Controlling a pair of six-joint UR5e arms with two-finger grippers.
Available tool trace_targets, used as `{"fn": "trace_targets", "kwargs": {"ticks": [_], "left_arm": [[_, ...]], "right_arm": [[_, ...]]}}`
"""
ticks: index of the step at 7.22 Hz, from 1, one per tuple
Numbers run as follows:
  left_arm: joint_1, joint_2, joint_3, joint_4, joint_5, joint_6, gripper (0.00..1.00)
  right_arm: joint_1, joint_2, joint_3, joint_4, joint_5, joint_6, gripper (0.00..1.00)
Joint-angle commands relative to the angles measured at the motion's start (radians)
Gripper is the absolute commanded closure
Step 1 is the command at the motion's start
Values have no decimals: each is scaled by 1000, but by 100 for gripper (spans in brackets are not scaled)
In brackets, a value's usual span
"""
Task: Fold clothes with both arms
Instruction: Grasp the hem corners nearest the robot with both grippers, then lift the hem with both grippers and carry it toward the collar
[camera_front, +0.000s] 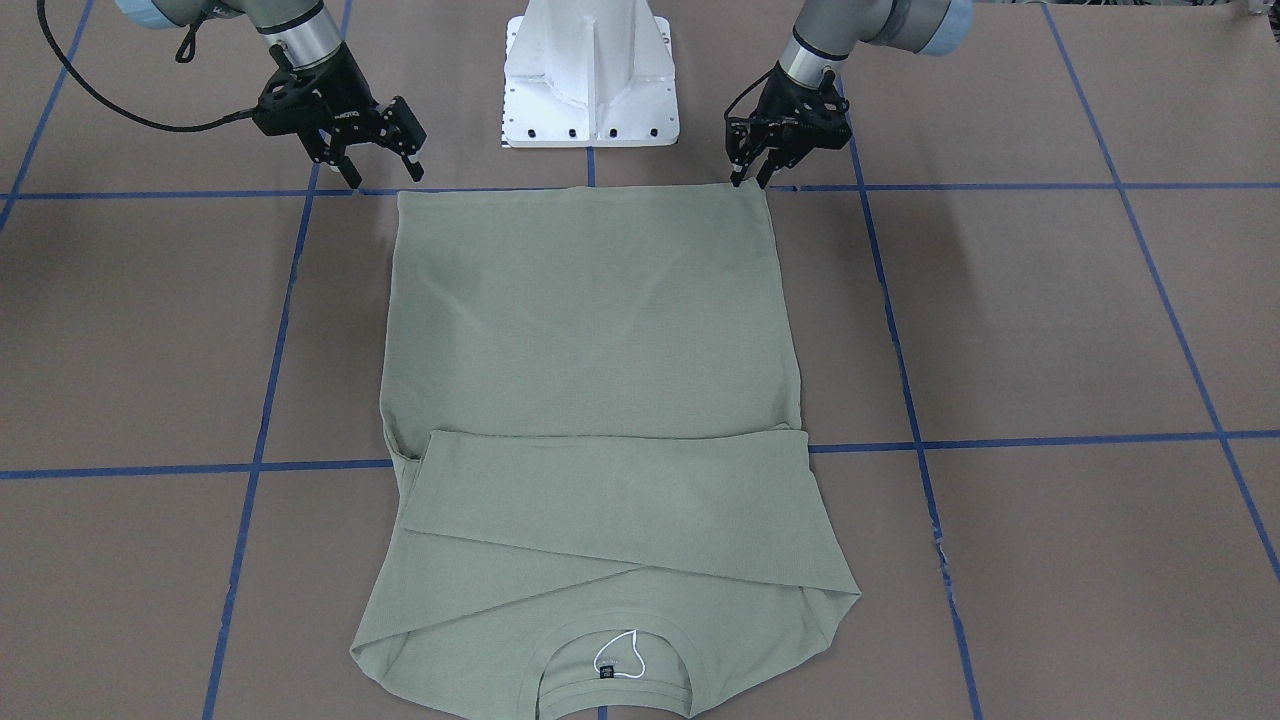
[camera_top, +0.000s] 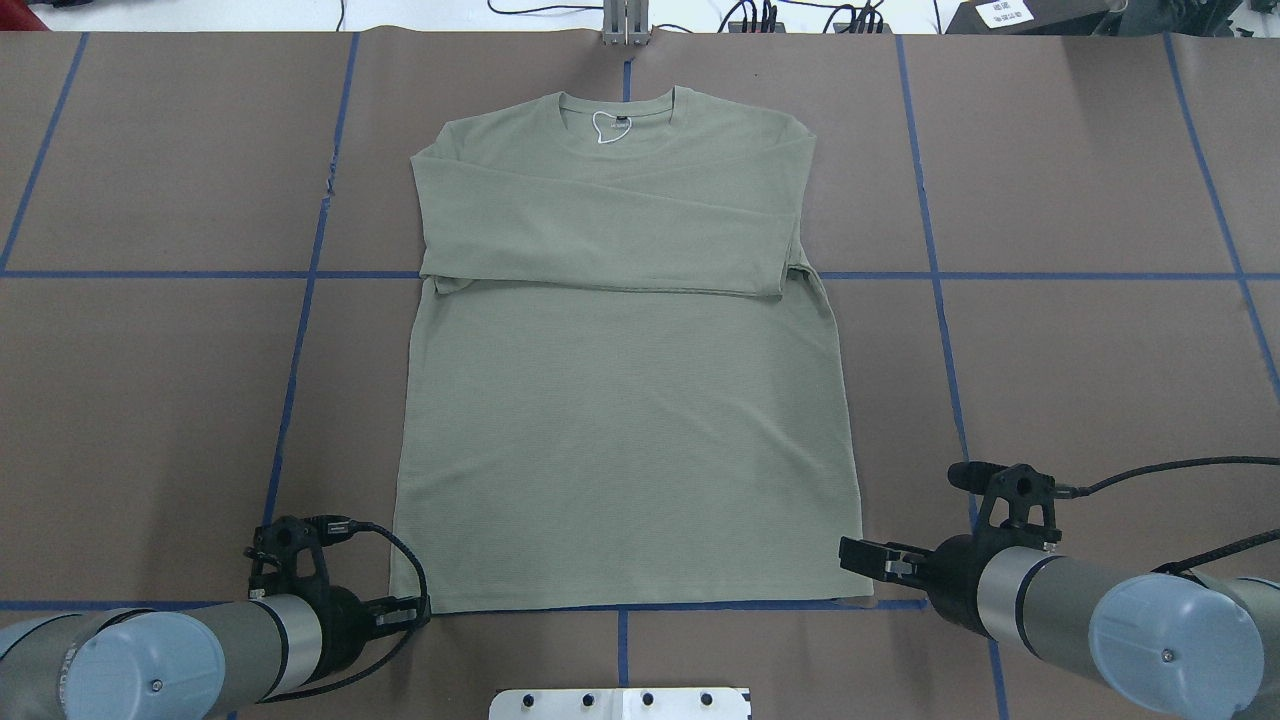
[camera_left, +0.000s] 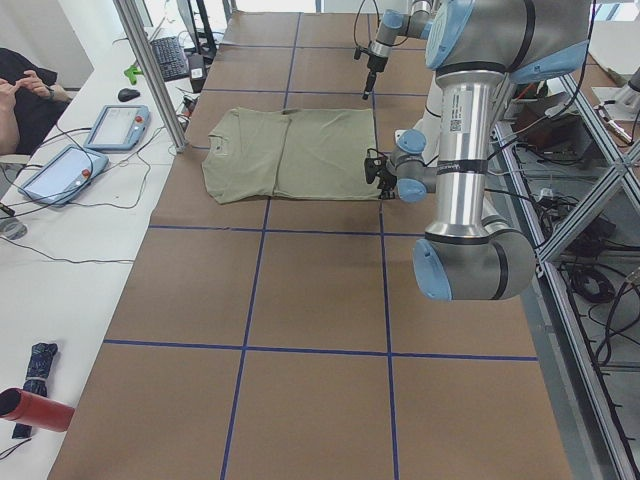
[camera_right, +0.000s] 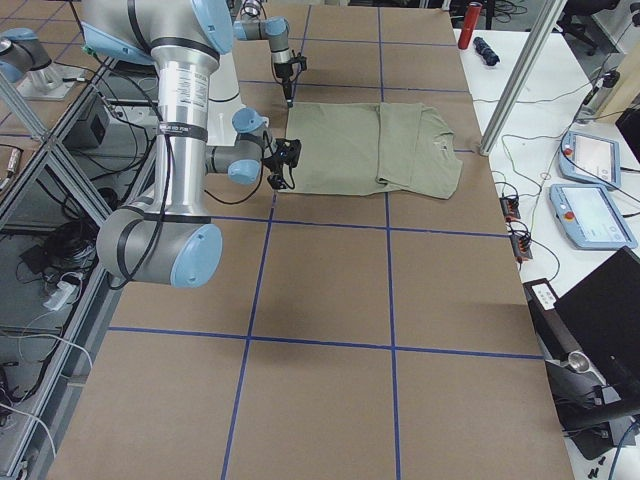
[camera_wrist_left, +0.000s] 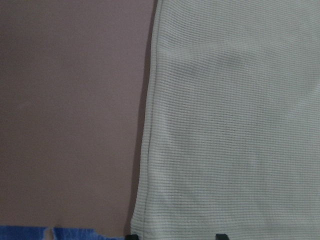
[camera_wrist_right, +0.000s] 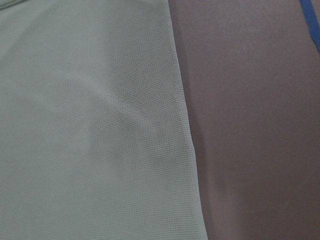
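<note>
The left gripper (camera_front: 751, 180) points down at one hem corner of the shirt (camera_front: 590, 320). Its jaws stand a narrow way apart, and its wrist camera shows the two fingertips (camera_wrist_left: 220, 235) straddling the corner's edge. Whether they touch the cloth cannot be told. The right gripper (camera_front: 383, 176) hangs just beside the other hem corner, jaws spread wide, holding nothing.

Both corners lie on the hem (camera_front: 580, 192), the shirt edge nearest the robot, along a blue tape line (camera_front: 1000, 186). The sage-green shirt lies flat in the middle of the brown table (camera_front: 1050, 320). Both sleeves (camera_front: 620, 500) are folded across the chest. The neckline (camera_front: 615, 665), with its dark tag and white loop, lies at the far end. A white pedestal (camera_front: 590, 80) stands between the arms.

The step in hand looks like pinching both hem corners to carry the hem up toward the neckline. To do it well:
- The right gripper should first centre over its corner.
- Each pinch should take both cloth layers.
- The arms should rise and travel together, level, so the fold lands straight.
</note>
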Motion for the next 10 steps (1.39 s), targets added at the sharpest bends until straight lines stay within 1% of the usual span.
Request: {"fn": "trace_targets", "kwargs": {"ticks": [1, 3, 5, 6, 7, 8, 9, 10], "left_arm": [[0, 2, -2, 0, 2, 0, 100], [-5, 2, -13, 0, 0, 2, 100], [-12, 2, -39, 2, -8, 34, 100], [-12, 2, -46, 0, -8, 34, 100], [-12, 0, -48, 0, -9, 34, 100], [-14, -1, -48, -1, -9, 32, 100], [-14, -6, -62, -1, -8, 32, 100], [-15, -5, -83, -1, -6, 32, 100]], "right_arm": [[-7, 0, -7, 0, -12, 2, 0], [-31, 0, -8, -2, -48, 46, 0], [-36, -6, -13, -20, -62, 92, 0], [-38, -2, -14, -53, -66, 150, 0], [-38, -2, -14, -60, -88, 214, 2], [-41, 3, -25, -61, -90, 265, 6], [-53, 24, -48, -61, -114, 293, 12], [-74, 61, -72, -61, -134, 302, 22]]}}
